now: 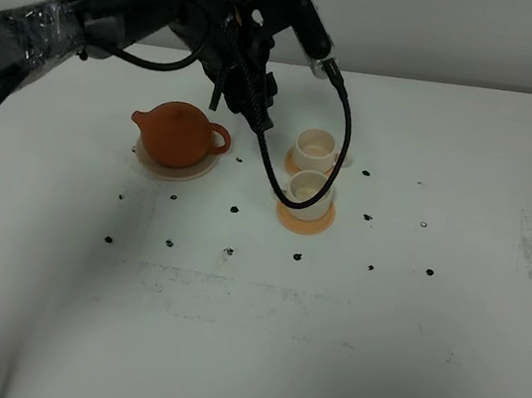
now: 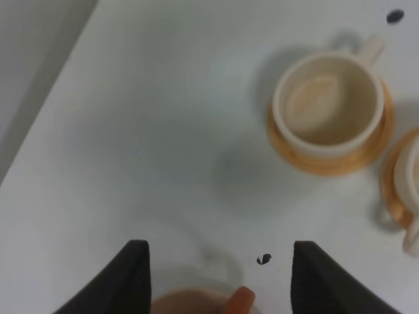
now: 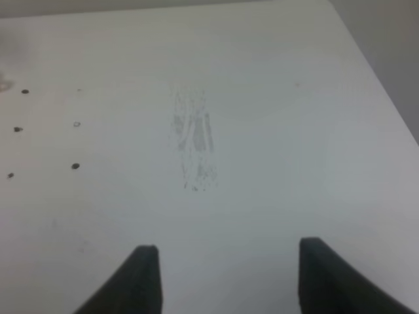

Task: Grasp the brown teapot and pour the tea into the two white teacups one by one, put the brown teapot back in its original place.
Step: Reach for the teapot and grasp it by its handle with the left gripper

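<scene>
The left claw [image 2: 220, 248] is spread wide and has hold of nothing; bare table [image 2: 144, 131] shows between its two dark fingers [image 2: 136, 275]. The teapot [image 1: 178, 134] sits upright on its saucer [image 1: 186, 173]. It lies behind the claw's tips, and only the end of its handle [image 2: 240, 302] peeks in at the root of the gap. Ahead of the claw and off to one side is one cup [image 2: 327, 104] on an orange coaster [image 2: 330, 163]. A second cup [image 2: 407, 180] stands just beside it, cut off by the frame edge. The right claw [image 3: 222, 252] is just as wide open, with nothing in it and none of the tea things near it.

The likely trouble lies in the grip. The handle is a small loop set back from the fingertips, so closing from here would probably catch air or only nick its rim. A shallow pinch could let the heavy pot swing or slip once it is lifted. Tipping it could also loosen the small lid. The cups stand close together, so a loose pour could splash the wrong one or nudge it off its coaster. A black cable [image 1: 341, 130] droops from the arm across the cups in the high view. I cannot tell whether it touches them, and it might drag one when the arm moves.
</scene>
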